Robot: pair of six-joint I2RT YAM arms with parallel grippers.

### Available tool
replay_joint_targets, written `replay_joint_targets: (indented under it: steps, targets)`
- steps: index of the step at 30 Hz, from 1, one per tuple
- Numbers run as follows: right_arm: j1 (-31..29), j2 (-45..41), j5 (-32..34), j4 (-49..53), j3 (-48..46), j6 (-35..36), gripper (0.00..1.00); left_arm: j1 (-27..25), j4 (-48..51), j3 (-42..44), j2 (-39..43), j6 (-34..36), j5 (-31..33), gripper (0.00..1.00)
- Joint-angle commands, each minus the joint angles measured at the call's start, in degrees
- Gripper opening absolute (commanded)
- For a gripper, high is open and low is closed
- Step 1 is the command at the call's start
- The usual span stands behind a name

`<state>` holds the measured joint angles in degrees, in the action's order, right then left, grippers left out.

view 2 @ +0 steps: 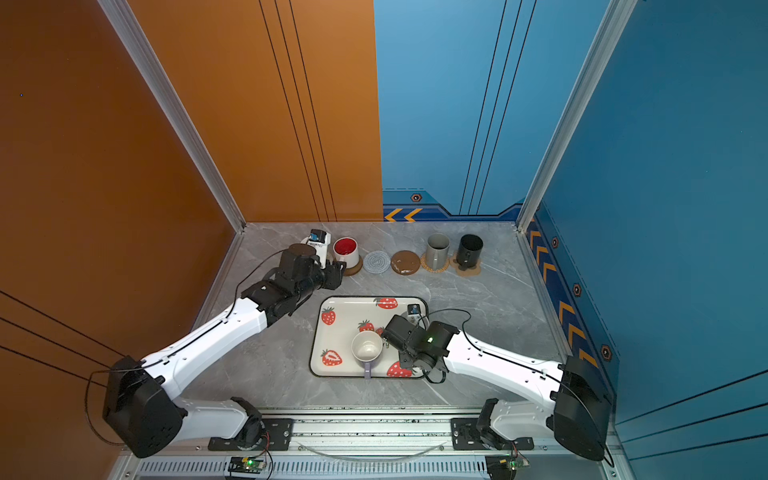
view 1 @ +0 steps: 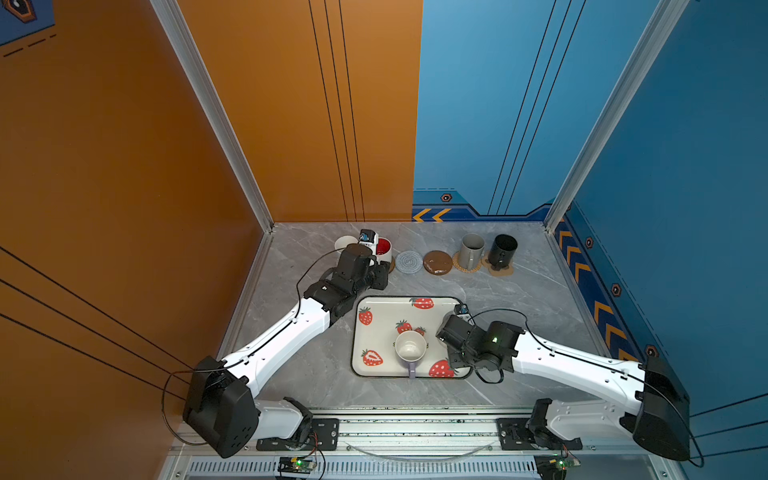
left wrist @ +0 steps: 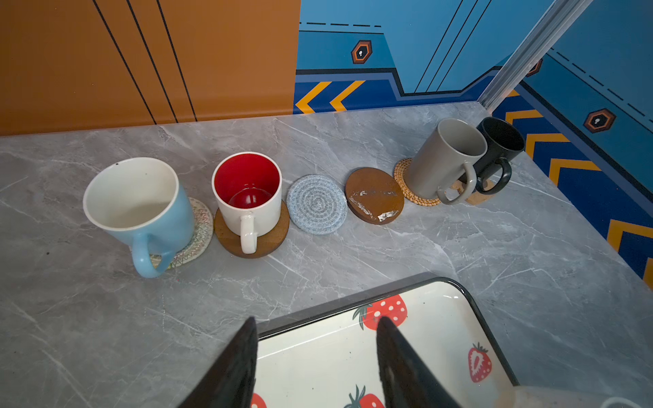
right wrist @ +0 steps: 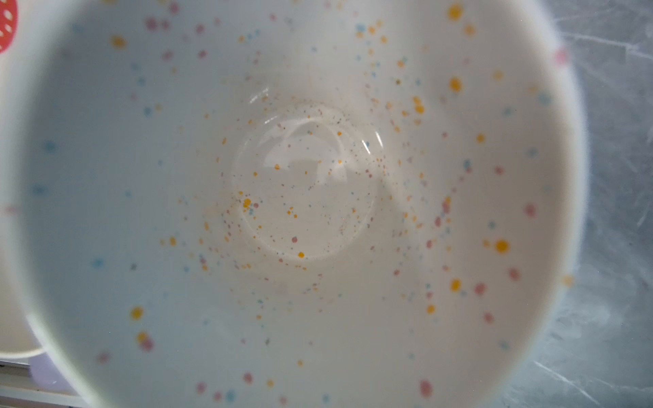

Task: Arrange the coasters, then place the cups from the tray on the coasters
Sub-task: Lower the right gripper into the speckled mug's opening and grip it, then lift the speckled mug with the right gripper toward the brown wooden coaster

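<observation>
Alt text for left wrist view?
Light blue mug, red-lined white mug, grey mug and black mug sit on coasters; grey woven coaster and brown wooden disc between them are bare. Foreground: open left gripper, cream strawberry-print tray.

Coasters (view 1: 407, 262) run in a row along the desk's (view 1: 540, 291) back — the left two bear the first mug (left wrist: 137, 205) and second mug (left wrist: 247, 197), the right two the third mug (view 1: 471, 249) and fourth mug (view 1: 503, 249). Before the row lies the tray (view 1: 386, 307), a fifth mug (view 1: 410, 348) in it near the front, a sixth mug (right wrist: 304, 197) at its right edge.
</observation>
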<state>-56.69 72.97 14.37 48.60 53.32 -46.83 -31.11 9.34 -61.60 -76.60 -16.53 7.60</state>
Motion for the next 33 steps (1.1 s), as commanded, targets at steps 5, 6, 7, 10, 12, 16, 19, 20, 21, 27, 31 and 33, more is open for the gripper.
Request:
replay_joint_targets:
  steps: [5,6,7,10,12,16,19,20,21,27,31,33]
  targets:
    - [3.45,4.91,6.07,0.11,11.91,11.45,0.00,0.61,-0.51,0.52,-0.38,-0.74,-0.83,0.55]
    - [3.98,5.87,6.26,0.18,13.58,12.83,0.00,0.67,-0.47,0.52,-0.39,-0.69,-0.75,0.55]
    - [4.49,6.76,6.64,0.12,14.91,13.70,0.00,0.70,-0.40,0.58,-0.39,-0.69,-0.65,0.55]
    - [6.37,9.50,7.57,-0.15,18.88,17.39,0.00,0.88,-0.13,0.61,-0.31,-0.69,-0.15,0.55]
    - [7.86,11.16,6.90,-0.39,20.95,19.60,0.00,0.96,-0.03,0.68,-0.22,-0.69,0.52,0.55]
    - [11.69,14.08,4.41,-1.38,24.50,22.90,0.00,1.36,-0.03,0.87,-0.13,-0.86,1.15,0.55]
    - [14.72,16.34,1.13,-2.95,26.74,24.70,0.00,1.84,-0.03,0.78,-0.45,-1.50,1.44,0.55]
    - [15.83,17.24,-0.75,-3.15,27.80,24.92,0.00,2.00,-0.07,0.78,-0.54,-1.86,1.54,0.55]
    - [16.08,18.12,-2.48,-3.41,28.87,25.30,0.00,2.17,-0.11,0.78,-0.57,-2.20,1.55,0.55]
    - [21.42,24.33,-6.06,-3.20,36.41,28.62,0.00,3.32,-0.29,0.96,-0.55,-3.72,1.55,0.54]
    - [24.65,28.59,-9.65,-2.06,41.75,29.05,0.00,3.78,-0.29,0.88,-0.61,-4.71,1.29,0.54]
    - [25.72,30.43,-10.64,-1.63,43.91,29.22,0.00,3.95,-0.36,0.87,-0.49,-5.06,1.08,0.54]
